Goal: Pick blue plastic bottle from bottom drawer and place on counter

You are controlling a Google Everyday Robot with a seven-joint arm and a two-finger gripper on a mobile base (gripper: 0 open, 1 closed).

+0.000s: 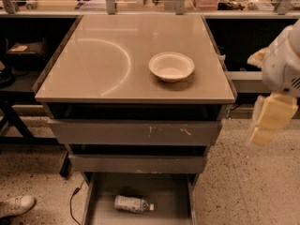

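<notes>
Cream pincer (268,123) right of beige counter (108,81)
</notes>
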